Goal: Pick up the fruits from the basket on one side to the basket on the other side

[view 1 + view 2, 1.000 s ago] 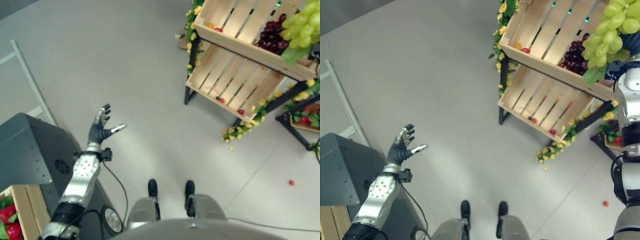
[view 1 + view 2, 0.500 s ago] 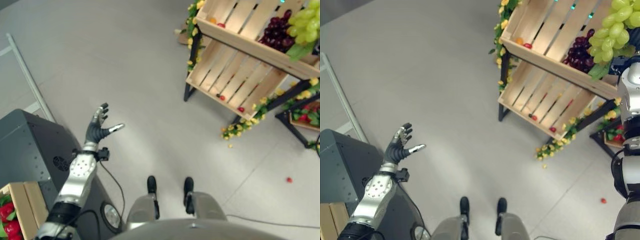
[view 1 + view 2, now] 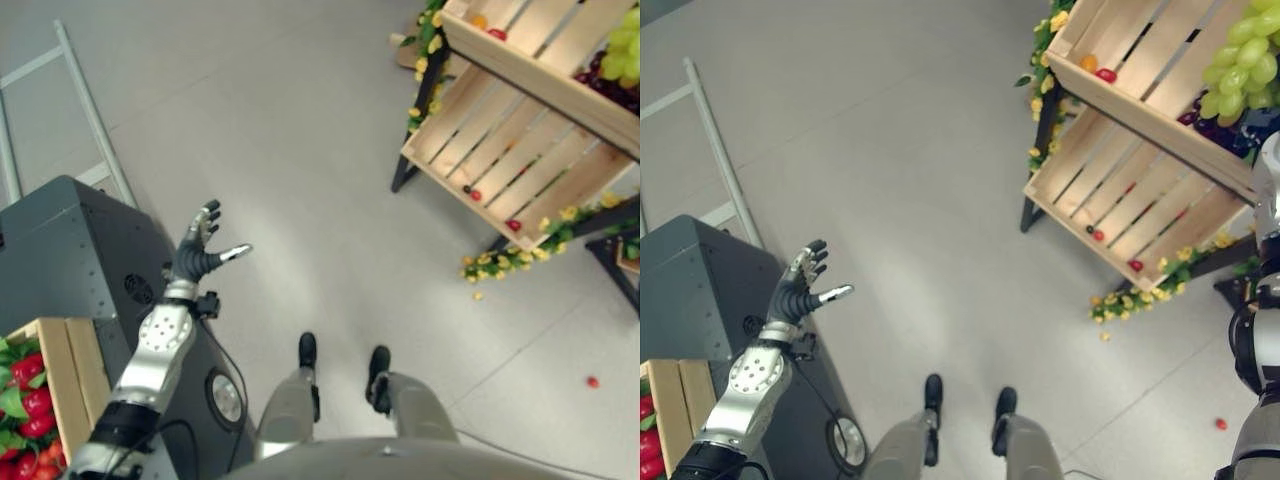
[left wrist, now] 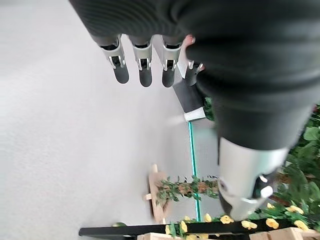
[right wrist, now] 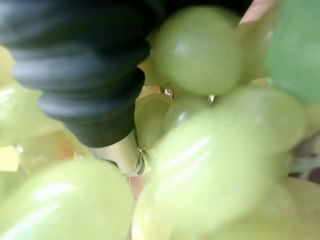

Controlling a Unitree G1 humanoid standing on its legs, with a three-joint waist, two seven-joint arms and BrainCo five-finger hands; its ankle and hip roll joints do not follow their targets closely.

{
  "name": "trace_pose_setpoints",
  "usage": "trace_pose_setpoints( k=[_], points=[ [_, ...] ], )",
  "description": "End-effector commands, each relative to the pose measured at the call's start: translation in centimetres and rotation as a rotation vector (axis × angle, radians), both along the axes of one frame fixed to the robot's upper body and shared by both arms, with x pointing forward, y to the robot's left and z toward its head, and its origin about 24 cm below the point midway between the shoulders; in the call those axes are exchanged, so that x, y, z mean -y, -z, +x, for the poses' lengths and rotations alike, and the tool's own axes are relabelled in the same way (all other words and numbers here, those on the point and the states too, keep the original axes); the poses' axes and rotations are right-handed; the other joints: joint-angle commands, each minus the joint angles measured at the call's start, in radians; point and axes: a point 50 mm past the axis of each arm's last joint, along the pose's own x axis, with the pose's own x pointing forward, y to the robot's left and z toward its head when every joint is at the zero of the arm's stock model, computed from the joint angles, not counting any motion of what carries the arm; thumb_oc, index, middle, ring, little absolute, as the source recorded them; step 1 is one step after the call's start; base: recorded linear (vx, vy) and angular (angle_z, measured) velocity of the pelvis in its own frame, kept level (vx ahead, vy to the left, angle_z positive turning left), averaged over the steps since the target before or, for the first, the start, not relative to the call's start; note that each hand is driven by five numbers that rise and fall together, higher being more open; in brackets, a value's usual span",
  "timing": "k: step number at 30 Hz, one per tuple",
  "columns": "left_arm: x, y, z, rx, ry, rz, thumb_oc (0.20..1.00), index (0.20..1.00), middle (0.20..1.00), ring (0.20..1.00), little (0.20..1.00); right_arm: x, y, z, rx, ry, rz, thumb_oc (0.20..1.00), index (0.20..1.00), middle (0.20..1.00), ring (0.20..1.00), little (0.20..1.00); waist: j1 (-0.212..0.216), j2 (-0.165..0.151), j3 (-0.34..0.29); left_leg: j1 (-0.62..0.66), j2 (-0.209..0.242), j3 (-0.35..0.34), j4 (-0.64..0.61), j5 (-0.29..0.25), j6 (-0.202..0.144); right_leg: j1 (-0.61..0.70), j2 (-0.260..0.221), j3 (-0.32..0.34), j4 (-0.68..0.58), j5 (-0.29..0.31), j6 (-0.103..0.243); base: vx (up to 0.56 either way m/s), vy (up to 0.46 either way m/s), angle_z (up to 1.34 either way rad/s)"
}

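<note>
While the green grapes [image 3: 1240,62] hang at the top right of the right eye view, above the upper wooden crate [image 3: 1140,70] of the tiered stand, I read them as the fruit in hand for this step. In the right wrist view the green grapes crowd right against the right hand [image 5: 85,65]; I see its dark ribbed cover but no fingers, so I cannot tell whether they are clamped on the bunch or merely beside it. A bunch of dark purple grapes [image 3: 1210,125] lies in the same crate, just under the green ones, and two small fruits [image 3: 1098,68] sit at its far end. More small red fruits [image 3: 1098,236] lie in the lower crate [image 3: 1120,210], and one stray red fruit [image 3: 1221,424] is on the floor [image 3: 900,150].

My left hand [image 3: 195,255] is raised over the floor beside the grey cabinet [image 3: 70,250], fingers straight and spread, thumb apart, holding nothing. The side crate [image 3: 60,370] at lower left holds red fruit [image 3: 25,400] among green leaves.

Judgement: the step is lowering the bunch into the upper crate of the stand. The next move calls for opening the right hand and letting go of the bunch there.
</note>
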Motion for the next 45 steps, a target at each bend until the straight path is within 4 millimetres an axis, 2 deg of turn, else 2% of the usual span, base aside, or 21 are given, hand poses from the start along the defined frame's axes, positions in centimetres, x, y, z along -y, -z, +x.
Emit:
trace_pose_setpoints(
  k=[1, 14, 19, 25, 33, 45],
  points=[
    [0.9, -2.7, -0.1, 0.146, 0.054, -0.026, 1.0, 1.0, 1.0, 1.0, 1.0, -0.7, -4.8, -1.7, 0.186, -0.014, -0.071, 0.2, 0.2, 0.2, 0.2, 0.2, -0.004, -0.059, -0.033, 0.09, -0.044, -0.002, -0.007, -0.066, 0.002, 0.088, 0.0, 0.014, -0.16, 0.056, 0.112, 0.0, -0.032, 0.06],
    [0.3, -2.6, -0.7, 0.14, 0.039, -0.024, 1.0, 1.0, 1.0, 1.0, 1.0, -1.2, -6.6, -1.7, 0.209, -0.008, -0.078, 0.2, 0.2, 0.2, 0.2, 0.2, 0.003, -0.052, -0.035, 0.09, -0.042, -0.021, -0.043, -0.033, -0.01, 0.103, 0.005, -0.004, -0.203, 0.063, 0.102, -0.01, 0.0, 0.01],
    [0.2, -2.6, -0.9, 0.135, 0.036, -0.027, 1.0, 1.0, 1.0, 1.0, 1.0, -0.2, -6.5, -1.8, 0.191, 0.025, -0.038, 0.2, 0.2, 0.2, 0.2, 0.2, 0.01, -0.047, -0.038, 0.094, -0.039, -0.032, -0.061, -0.015, -0.017, 0.116, 0.006, -0.016, -0.218, 0.067, 0.1, -0.01, -0.009, 0.07],
    [-0.2, -2.4, -1.2, 0.119, 0.022, -0.015, 1.0, 1.0, 1.0, 1.0, 1.0, 1.3, -5.4, -1.3, 0.117, 0.05, 0.074, 0.2, 0.2, 0.2, 0.2, 0.2, 0.007, -0.042, -0.043, 0.103, -0.039, -0.038, -0.072, -0.011, -0.018, 0.128, 0.006, -0.026, -0.22, 0.065, 0.097, 0.0, -0.005, 0.12],
    [-0.4, -2.1, -1.5, 0.095, 0.005, -0.024, 1.0, 1.0, 1.0, 1.0, 1.0, 0.5, -5.4, -0.3, 0.112, 0.01, 0.149, 0.2, 0.2, 0.2, 0.2, 0.2, 0.003, -0.044, -0.048, 0.107, -0.035, -0.041, -0.078, -0.009, -0.017, 0.126, 0.007, -0.031, -0.209, 0.06, 0.094, 0.0, 0.0, 0.02],
    [-0.4, -1.4, -1.7, 0.053, 0.008, -0.019, 1.0, 1.0, 1.0, 1.0, 1.0, 0.5, -4.9, 0.3, 0.091, 0.006, 0.231, 0.2, 0.2, 0.2, 0.2, 0.2, 0.002, -0.052, -0.054, 0.109, -0.031, -0.059, -0.094, 0.002, -0.021, 0.128, 0.01, -0.048, -0.206, 0.056, 0.091, 0.0, -0.003, 0.03]
  ],
)
